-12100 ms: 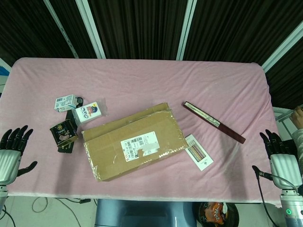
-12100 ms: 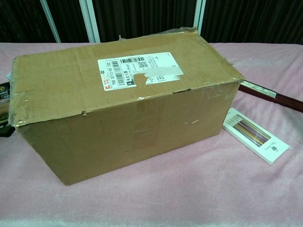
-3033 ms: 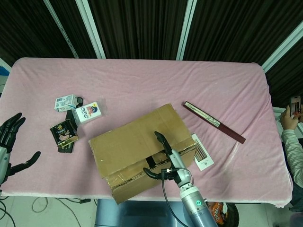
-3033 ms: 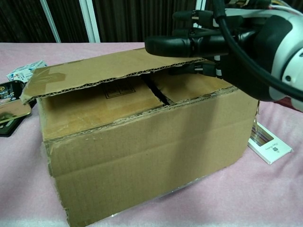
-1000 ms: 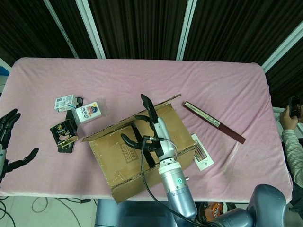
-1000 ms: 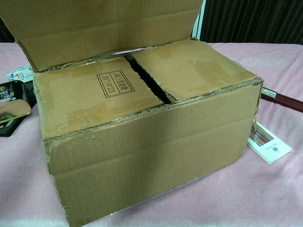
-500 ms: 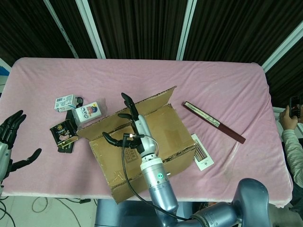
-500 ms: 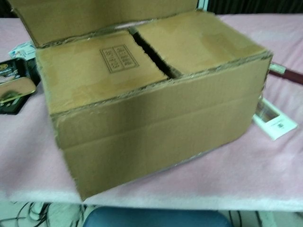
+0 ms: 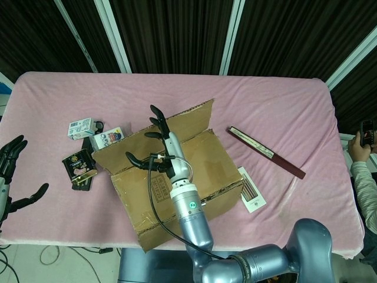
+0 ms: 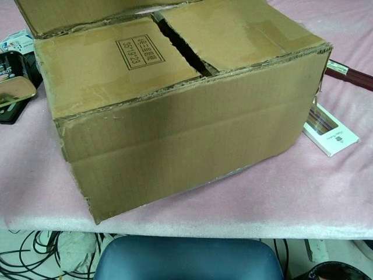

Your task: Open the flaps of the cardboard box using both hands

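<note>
Seen from the head camera: a cardboard box [image 9: 177, 177] near the front edge of a pink-covered table [image 9: 283, 112], set at an angle. Far outer flap [image 9: 154, 140] lifted upright and leaning away. Right hand [image 9: 158, 150] reaching over the box top, fingers spread against the inner face of that flap, thumb out to the side, gripping nothing; much of the inner flaps hidden beneath its arm. Left hand [image 9: 10, 171] at the left edge of the picture, off the table, partly cut off, fingers apart and empty. Left of the box, small packets [image 9: 94, 134] and a dark tin [image 9: 78, 165], the nearest partly hidden by the raised flap. To the right, a long dark case [image 9: 266, 152] and a flat white pack [image 9: 247, 189] just beside the box corner.

Seen from the chest camera: the box [image 10: 192, 134] filling most of the picture, two inner flaps [image 10: 122, 58] lying shut with a dark gap between. Raised flap cut off at the top edge. Neither hand in sight here. Printed stamp on the left inner flap too small to read surely.
</note>
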Tool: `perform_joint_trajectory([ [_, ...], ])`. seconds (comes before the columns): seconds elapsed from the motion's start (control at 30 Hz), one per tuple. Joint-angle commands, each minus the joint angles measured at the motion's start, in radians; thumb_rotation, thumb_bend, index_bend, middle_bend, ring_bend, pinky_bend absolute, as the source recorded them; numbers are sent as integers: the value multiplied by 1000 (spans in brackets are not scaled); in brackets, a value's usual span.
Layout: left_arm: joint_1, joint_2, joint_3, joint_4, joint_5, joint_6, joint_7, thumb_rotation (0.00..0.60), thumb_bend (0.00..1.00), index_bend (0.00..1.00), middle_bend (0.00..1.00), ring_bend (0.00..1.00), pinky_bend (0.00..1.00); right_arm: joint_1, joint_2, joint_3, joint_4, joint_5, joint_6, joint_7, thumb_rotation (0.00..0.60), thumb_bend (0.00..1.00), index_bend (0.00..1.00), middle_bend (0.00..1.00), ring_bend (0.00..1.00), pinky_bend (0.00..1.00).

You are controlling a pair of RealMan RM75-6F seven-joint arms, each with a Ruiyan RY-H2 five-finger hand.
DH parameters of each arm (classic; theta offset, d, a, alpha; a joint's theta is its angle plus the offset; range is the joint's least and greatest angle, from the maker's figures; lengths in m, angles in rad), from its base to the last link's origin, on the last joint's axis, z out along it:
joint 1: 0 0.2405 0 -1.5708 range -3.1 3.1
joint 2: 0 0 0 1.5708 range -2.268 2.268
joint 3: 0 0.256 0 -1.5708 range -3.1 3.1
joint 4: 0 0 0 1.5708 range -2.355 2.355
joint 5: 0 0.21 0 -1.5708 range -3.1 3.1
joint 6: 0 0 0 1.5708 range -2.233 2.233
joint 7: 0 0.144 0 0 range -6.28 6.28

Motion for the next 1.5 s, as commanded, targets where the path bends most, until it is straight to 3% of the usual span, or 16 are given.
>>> perform_joint_trajectory([
  [0.03, 0, -1, 0, -2, 0, 0, 1, 600, 209, 0, 33, 40, 153, 12, 11, 20, 7, 10, -8, 4, 600, 292, 0, 0, 0, 211],
  [0.37, 0, 1, -2, -5, -4, -1, 1, 600, 209, 0, 32, 40, 153, 63, 23, 56, 69, 61, -35, 19, 600, 292, 0, 0, 0, 211],
  [0.63, -1, 1, 2, 1, -8, -11, -4, 600, 209, 0, 33, 40, 153, 55, 45, 5, 40, 43, -1, 10, 600, 291, 0, 0, 0, 211],
  [1.03, 4, 0, 20, -13, -1, -26, 38, 600, 209, 0, 31, 40, 152, -240, 351, -264, -199, -74, 7, -81, 600, 292, 0, 0, 0, 211],
  [1.37, 6, -10, 26, -15, 11, -25, 74, 600, 209, 0, 30, 40, 153, -449, 588, -439, -243, -242, -74, 10, 600, 289, 0, 0, 0, 211],
  [1.5, 7, -14, 29, -12, 15, -27, 84, 600, 209, 0, 30, 40, 153, -528, 684, -531, -241, -349, -94, 32, 600, 284, 0, 0, 0, 211],
])
